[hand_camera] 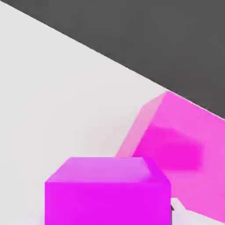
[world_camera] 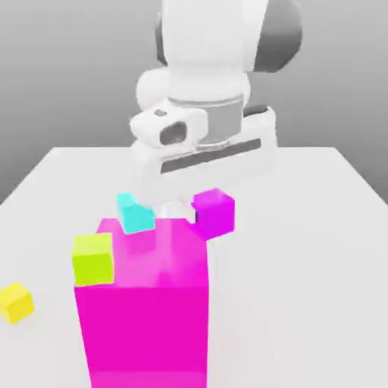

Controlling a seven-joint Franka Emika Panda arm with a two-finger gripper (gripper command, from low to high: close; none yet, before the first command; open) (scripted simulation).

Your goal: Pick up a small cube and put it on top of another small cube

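Note:
The small magenta-violet cube (world_camera: 214, 213) sits right under my hand, and my gripper (world_camera: 206, 200) is shut on it. The hand view has this cube (hand_camera: 107, 190) close up between the jaws. A small cyan cube (world_camera: 136, 214) lies a short way toward the exterior view's left of it. It shows at the far top edge of the large magenta block (world_camera: 144, 307), and I cannot tell whether it touches that block. The arm's white body rises behind both cubes.
The large magenta block (hand_camera: 178, 149) stands close beside the held cube. A yellow-green cube (world_camera: 92, 258) shows against the block's left side. A yellow cube (world_camera: 15, 301) lies on the white table (world_camera: 303, 250) at the exterior view's left edge.

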